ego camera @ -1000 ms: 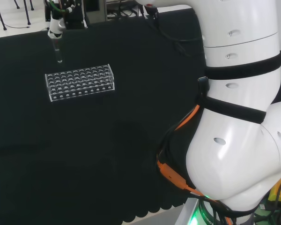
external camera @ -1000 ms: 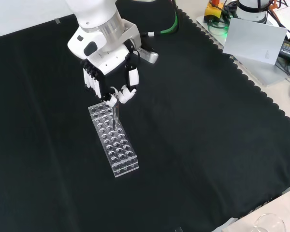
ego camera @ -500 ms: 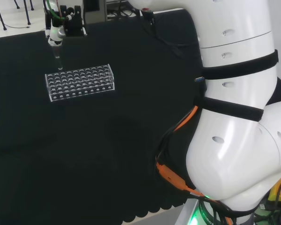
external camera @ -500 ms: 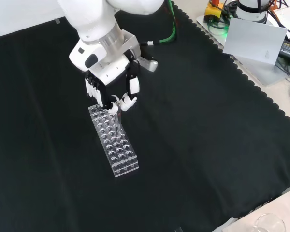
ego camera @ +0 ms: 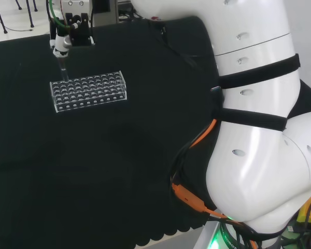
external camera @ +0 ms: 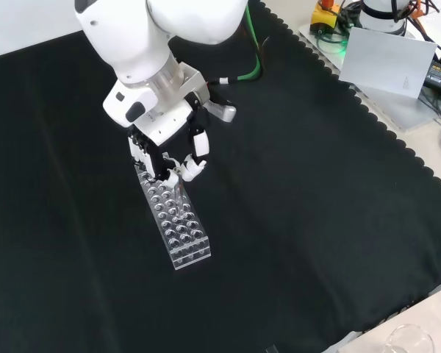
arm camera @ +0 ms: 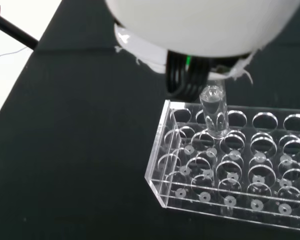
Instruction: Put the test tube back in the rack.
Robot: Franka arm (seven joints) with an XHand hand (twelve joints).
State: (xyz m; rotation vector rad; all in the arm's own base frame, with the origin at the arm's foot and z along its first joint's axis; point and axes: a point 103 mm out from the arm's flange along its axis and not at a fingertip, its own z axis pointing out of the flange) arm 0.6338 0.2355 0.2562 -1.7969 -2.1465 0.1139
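A clear test tube [ego camera: 62,69] is held upright in the hand [external camera: 165,147], pinched between curled fingertips [external camera: 191,168] and hanging below them. In the head view the tube's lower end is seen at the far left corner of the rack [ego camera: 89,91], at the level of the rack's top plate. In the wrist view the tube [arm camera: 213,111] stands over a hole in the second row from the rack's [arm camera: 230,170] short end, its rounded tip just at or slightly inside the top plate; how deep it sits cannot be told.

The rack is clear plastic with many rows of round holes, all the others seen to be unfilled. It lies flat on the black cloth [external camera: 301,191], toward the cloth's left side in the head view and well apart from every edge. In the front view its [external camera: 173,219] long axis runs down and to the right, with the hand over its upper end.

The arm's white links [ego camera: 254,119] are seen at the right of the head view. A scalloped cloth edge is noted at the right of the front view.
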